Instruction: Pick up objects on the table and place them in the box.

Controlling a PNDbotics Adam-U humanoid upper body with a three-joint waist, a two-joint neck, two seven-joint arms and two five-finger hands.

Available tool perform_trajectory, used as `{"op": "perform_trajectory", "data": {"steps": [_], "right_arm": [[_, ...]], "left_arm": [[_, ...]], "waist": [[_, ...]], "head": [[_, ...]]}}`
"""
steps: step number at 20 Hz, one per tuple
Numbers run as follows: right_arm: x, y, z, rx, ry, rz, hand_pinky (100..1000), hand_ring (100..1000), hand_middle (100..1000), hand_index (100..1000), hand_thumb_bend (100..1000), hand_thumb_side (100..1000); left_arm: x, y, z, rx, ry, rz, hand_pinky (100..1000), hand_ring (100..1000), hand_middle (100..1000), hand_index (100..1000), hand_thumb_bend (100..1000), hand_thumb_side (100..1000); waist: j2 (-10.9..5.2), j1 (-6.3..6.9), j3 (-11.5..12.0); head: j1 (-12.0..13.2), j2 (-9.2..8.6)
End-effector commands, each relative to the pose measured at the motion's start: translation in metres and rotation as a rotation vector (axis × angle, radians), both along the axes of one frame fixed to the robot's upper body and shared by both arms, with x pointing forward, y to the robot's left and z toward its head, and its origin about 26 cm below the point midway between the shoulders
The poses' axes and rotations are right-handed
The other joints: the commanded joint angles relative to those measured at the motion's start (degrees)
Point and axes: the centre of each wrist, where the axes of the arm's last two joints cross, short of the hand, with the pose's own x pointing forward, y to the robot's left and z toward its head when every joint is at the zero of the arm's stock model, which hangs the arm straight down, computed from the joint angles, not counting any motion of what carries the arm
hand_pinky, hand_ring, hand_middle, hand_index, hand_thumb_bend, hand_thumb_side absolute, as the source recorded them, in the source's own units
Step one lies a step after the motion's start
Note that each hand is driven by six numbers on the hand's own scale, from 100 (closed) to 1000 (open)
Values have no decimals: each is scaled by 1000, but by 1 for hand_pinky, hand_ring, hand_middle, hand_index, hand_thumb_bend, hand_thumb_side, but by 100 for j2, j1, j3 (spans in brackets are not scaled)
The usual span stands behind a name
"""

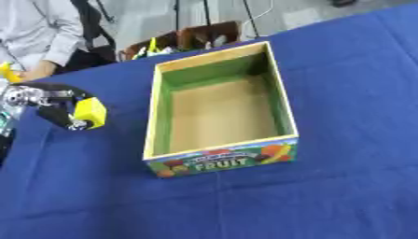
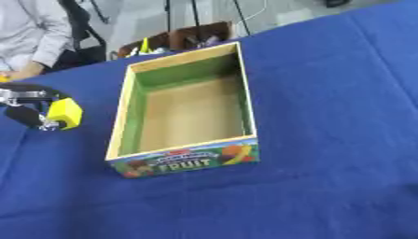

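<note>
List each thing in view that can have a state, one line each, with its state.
box: open-topped, upright on the blue cloth, nothing inside.
yellow block: held in the left hand, off to the box's left, not yet in the box.
left hand: fingers curled round the yellow block.
right hand: not in view.
tablecloth: spread over the table, lightly creased.

Both eyes sit in the robot's head and look steeply down on the blue-covered desk [image 1: 343, 196], fairly close in. The open box [image 1: 219, 112] serves as the landmark: it lies near centre in the left eye view and further left in the right eye view. Both views share the box, the cloth around it, and the floor beyond the desk's far edge.
</note>
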Motion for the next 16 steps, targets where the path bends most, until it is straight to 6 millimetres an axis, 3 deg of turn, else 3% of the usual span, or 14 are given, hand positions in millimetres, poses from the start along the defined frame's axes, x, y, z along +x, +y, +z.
{"op": "perform_trajectory", "data": {"steps": [1, 8, 16], "right_arm": [[-1, -1, 8, -30, -25, 1, 688, 794, 510, 637, 102, 614], [-2, -1, 7, -29, -27, 0, 689, 794, 511, 638, 101, 614], [-1, -1, 8, -25, -29, -1, 689, 794, 511, 638, 105, 613]], "left_arm": [[-6, 8, 17, 42, -7, -5, 757, 838, 895, 1000, 813, 506], [-5, 6, 17, 41, -33, -15, 681, 775, 799, 928, 707, 520], [-5, 6, 17, 44, -99, -17, 588, 694, 667, 787, 414, 558]], "waist": [[-103, -38, 7], [-99, -41, 2], [-107, -46, 0]], "head": [[28, -57], [31, -69], [29, -67]]}}
